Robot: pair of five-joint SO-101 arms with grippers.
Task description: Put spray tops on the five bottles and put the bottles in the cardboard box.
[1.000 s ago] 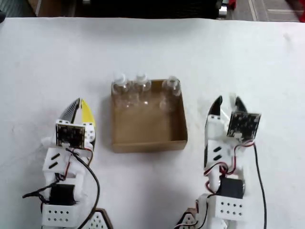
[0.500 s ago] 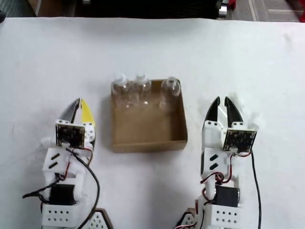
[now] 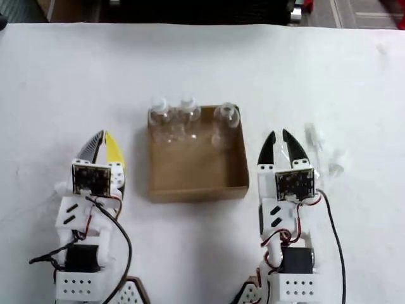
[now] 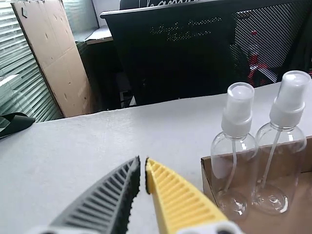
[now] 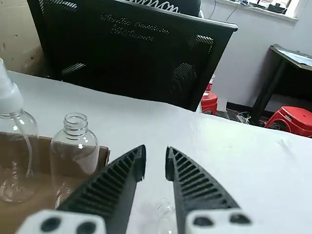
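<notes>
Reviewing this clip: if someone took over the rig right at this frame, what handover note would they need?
Left gripper: shut, empty, beside the cardboard box on its left.
Right gripper: slightly open, empty, beside the box on its right.
Done: two capped bottles stand in the box's far left corner.
Half done: an uncapped bottle stands in the far right corner.
Clear items lie on the table to the right of the right gripper, too faint to identify.
Left: put a spray top on the uncapped bottle, then cap and box the remaining two.
</notes>
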